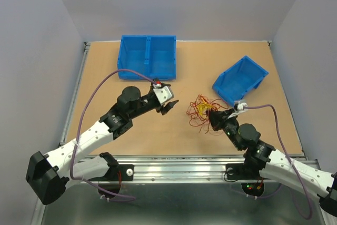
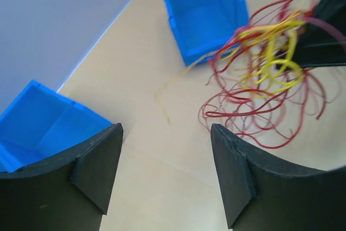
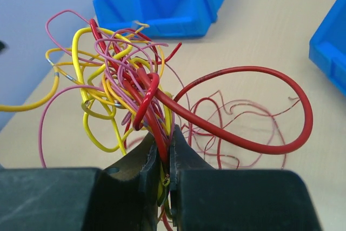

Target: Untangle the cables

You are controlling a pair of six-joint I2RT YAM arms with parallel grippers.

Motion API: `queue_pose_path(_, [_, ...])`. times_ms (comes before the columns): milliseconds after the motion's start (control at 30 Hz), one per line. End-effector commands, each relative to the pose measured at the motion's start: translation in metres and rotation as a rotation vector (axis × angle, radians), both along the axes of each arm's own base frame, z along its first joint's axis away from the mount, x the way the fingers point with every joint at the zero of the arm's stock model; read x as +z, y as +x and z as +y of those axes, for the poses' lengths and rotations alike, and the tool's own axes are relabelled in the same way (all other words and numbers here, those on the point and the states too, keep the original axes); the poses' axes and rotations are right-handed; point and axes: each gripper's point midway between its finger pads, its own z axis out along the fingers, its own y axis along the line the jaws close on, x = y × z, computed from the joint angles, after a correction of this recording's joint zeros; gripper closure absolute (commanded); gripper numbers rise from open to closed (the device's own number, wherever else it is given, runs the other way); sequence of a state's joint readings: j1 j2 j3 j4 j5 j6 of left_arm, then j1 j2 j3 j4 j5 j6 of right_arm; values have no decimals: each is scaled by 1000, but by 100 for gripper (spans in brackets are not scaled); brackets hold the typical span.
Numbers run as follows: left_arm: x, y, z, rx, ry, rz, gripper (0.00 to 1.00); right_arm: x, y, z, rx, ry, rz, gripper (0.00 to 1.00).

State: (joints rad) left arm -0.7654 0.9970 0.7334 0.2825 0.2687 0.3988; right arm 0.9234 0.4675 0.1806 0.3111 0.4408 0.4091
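Several cables (image 3: 130,87) pinched inside the right pincer (image 3: 166,152)

Even, bright overhead light is falling softly, casting faint shadows on the tabletop (image 1: 158,135); the cables (image 2: 270,52) are looking blurred, perhaps from motion.

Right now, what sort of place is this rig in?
Probably a lab robot test cell: plain grey walls box in a wooden table, with blue bins and a wad of thin cables as props.

Thin red, yellow, pink cables (image 1: 200,110), tangled together.
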Motion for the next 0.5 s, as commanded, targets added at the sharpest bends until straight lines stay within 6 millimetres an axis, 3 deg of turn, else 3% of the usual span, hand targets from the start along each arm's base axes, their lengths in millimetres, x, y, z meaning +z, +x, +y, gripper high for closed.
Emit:
queue_pose_path(0, [21, -43, -15, -249, -46, -97, 25, 22, 8, 7, -16, 25, 1, 100])
queue_pose_path(167, [11, -63, -23, -373, -21, -98, 20, 24, 8, 24, 44, 36, -1, 99])
queue_pose_path(267, [-7, -62, -34, -400, 21, -42, 28, 26, 11, 28, 46, 54, 3, 99])
queue_pose_path(467, [-31, -54, -53, -408, 80, 39, 30, 29, 13, 33, 47, 84, 5, 99])
